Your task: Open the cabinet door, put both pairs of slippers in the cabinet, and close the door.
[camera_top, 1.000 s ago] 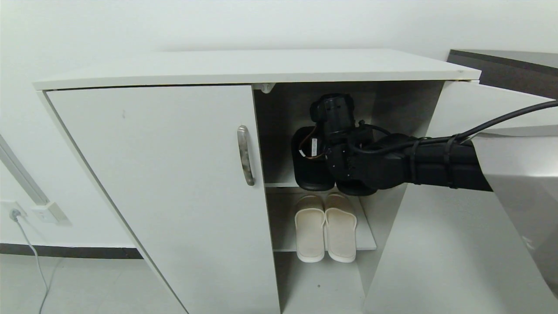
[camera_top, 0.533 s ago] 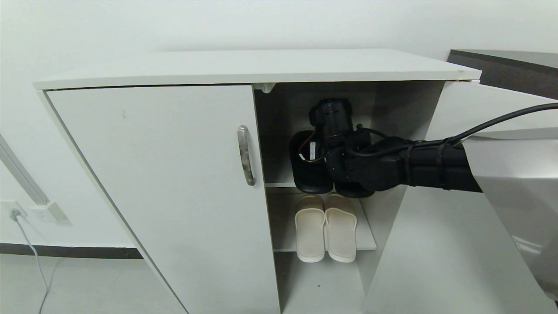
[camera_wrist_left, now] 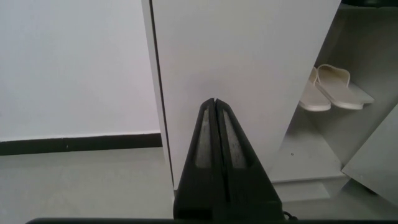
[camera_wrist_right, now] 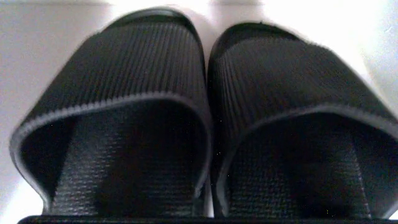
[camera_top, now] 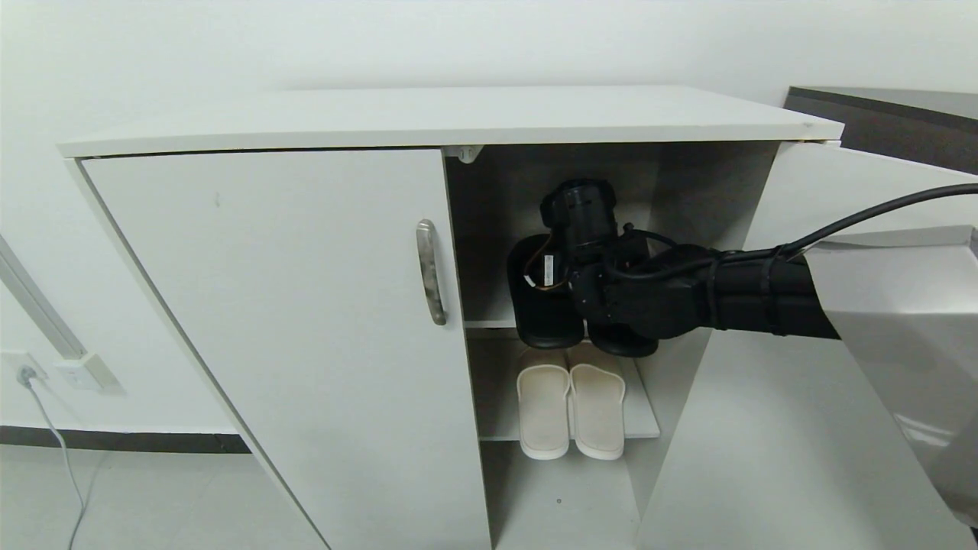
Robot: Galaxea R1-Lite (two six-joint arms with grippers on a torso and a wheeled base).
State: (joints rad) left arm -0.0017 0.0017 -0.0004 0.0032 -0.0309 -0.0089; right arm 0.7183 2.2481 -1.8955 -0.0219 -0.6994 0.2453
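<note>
Far left, my left gripper (camera_wrist_left: 214, 109) hung clenched on nothing, its tips aimed at the shut left door (camera_top: 267, 305), well below its handle (camera_top: 430, 271). To the right of that door the cabinet (camera_top: 428, 114) stood open. The white slippers (camera_top: 571, 409) lay side by side on the lower shelf (camera_top: 642, 428), heels toward me. Above them the black slippers (camera_top: 544, 305) sat as a pair on the upper shelf (camera_top: 489, 324), heels overhanging its near edge. The right gripper (camera_top: 584, 229) was inside that compartment, right at the black pair (camera_wrist_right: 130, 81); I could not tell whether it was gripping them or had let go. Further right, the right door (camera_top: 764, 428) was swung wide.

I judged the second pair was just being placed. Next I would need the right arm (camera_top: 688, 294) drawn straight back toward me, clear of the shelf without dragging the slippers, then the right door pushed shut.
</note>
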